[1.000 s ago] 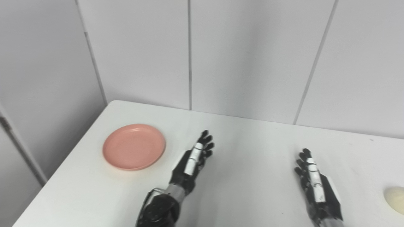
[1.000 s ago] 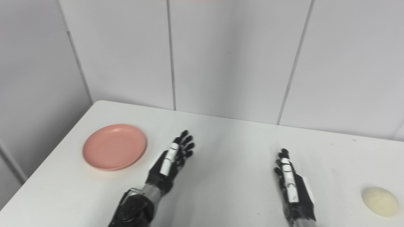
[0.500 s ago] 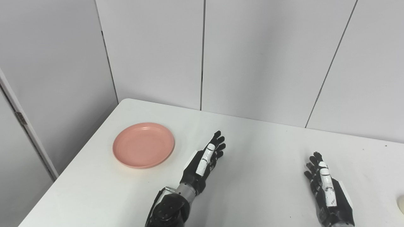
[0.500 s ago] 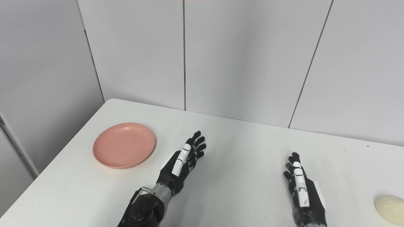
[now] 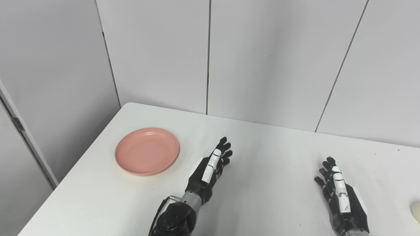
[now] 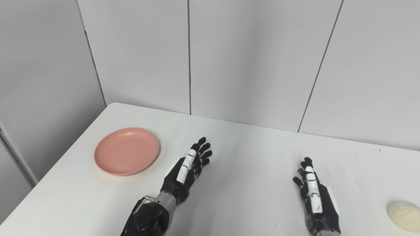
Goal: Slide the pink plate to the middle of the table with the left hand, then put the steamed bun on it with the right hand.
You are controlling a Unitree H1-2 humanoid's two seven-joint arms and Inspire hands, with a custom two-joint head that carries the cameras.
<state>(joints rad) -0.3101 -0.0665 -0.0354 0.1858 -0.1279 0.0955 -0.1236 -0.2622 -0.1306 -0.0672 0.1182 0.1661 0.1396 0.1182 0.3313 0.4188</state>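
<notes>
A round pink plate [image 5: 147, 151] lies flat and empty on the white table [image 5: 262, 154], near its left edge. My left hand [image 5: 210, 170] rests over the table just right of the plate, fingers straight and apart, holding nothing and not touching the plate. My right hand [image 6: 313, 196] is low on the right, also flat and open, empty. The cream steamed bun [image 6: 403, 211] sits on the table at the far right, clear of my right hand; in the left eye view only its edge [image 5: 416, 211] shows at the picture's border.
Grey wall panels [image 5: 262, 59] stand right behind the table's far edge. The table's left edge runs diagonally past the plate, with a gap and a door frame [image 5: 19, 124] beyond. Bare tabletop lies between my two hands.
The whole picture shifted between frames, so the camera moved. Both hands keep the same open pose and the plate and bun stay where they were.
</notes>
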